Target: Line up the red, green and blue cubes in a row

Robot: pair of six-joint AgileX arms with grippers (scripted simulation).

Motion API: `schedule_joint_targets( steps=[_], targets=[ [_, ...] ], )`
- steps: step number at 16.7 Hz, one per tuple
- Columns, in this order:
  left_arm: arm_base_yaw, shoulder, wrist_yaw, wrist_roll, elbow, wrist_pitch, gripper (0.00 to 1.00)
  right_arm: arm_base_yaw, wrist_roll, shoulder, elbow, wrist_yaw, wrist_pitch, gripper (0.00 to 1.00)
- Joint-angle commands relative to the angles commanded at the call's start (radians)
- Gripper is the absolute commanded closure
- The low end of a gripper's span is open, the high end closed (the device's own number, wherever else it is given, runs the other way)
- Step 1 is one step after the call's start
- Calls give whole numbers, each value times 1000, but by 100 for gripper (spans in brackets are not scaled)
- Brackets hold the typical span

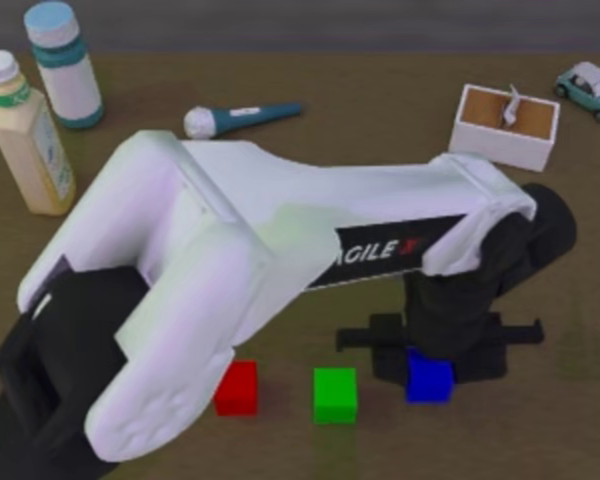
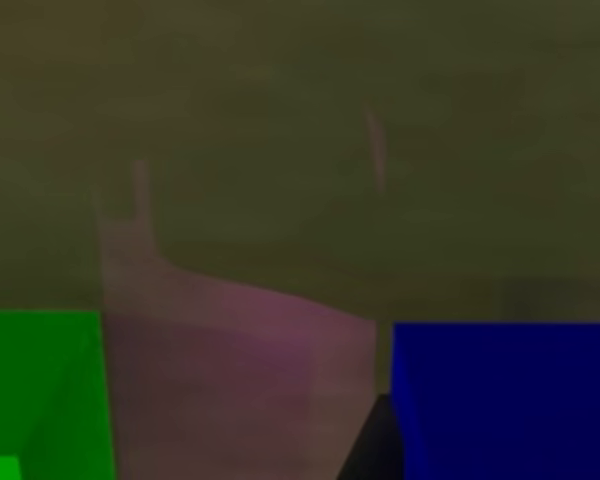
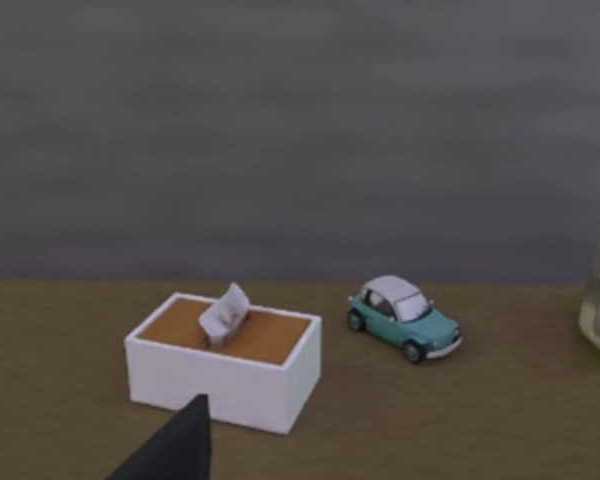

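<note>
Blue cube [image 1: 429, 379], near the table's front edge, sits under the left gripper [image 1: 435, 345], finger state unclear; keep it level with the green cube [image 1: 335, 394] and the red cube [image 1: 237, 388].

red cube [image 1: 236, 388] left, green cube [image 1: 335, 394] middle, blue cube [image 1: 429, 379] right

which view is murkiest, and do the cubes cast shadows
The left wrist view is murkiest: dim, hazy table, with the green cube and blue cube cropped at its edge. In the top view the red cube shows barely any shadow; the right wrist view is clear.
</note>
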Motion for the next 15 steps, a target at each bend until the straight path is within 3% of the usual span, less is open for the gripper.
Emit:
schedule_joint_targets(
  steps=[8,15],
  targets=[
    [0,0,0,0,0,0,2,0,0,0,0,0,0,0],
    [0,0,0,0,0,0,0,0,0,0,0,0,0,0]
  ],
)
